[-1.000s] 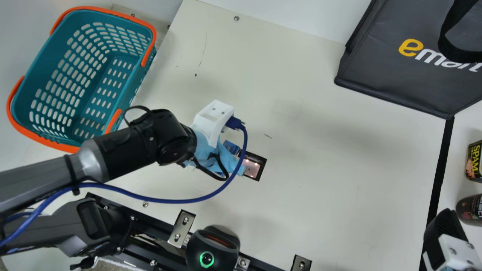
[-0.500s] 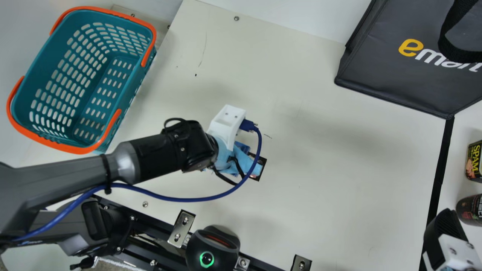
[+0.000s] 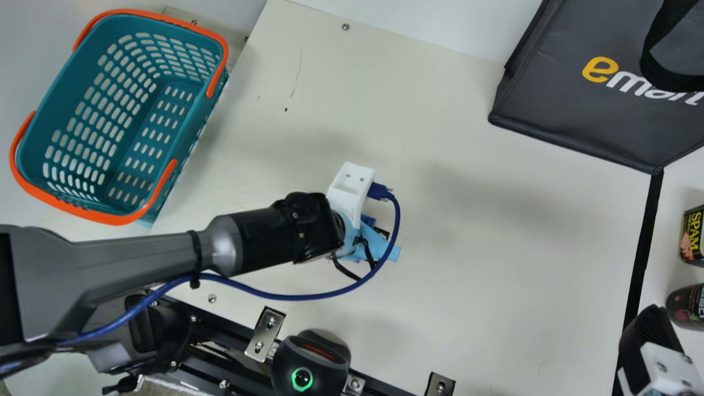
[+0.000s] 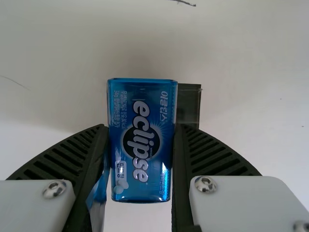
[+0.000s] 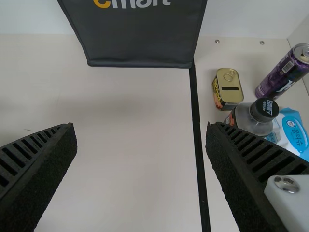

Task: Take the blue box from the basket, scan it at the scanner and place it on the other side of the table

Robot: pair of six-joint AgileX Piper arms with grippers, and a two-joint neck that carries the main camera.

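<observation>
Blue box [image 4: 141,145] clamped in left end effector [image 4: 140,127] at the scanner [image 4: 189,100]; pick looks done, placing left.
Box is between both fingers, above the scanner's dark window, gap unclear; can't tell if the scan has registered. Broad printed face is toward the wrist camera, long axis running along the fingers, one narrow end poking past the tips. Basket [image 3: 181,118] sits beyond, on the left arm's side of the counter [image 3: 467,275]. Farther across, right end effector [image 5: 141,126] has fingers apart, holding nothing, near the black strip [image 3: 641,258]; the can [image 3: 694,236] and bottle [image 3: 687,308] past it mark the likely drop side.
</observation>
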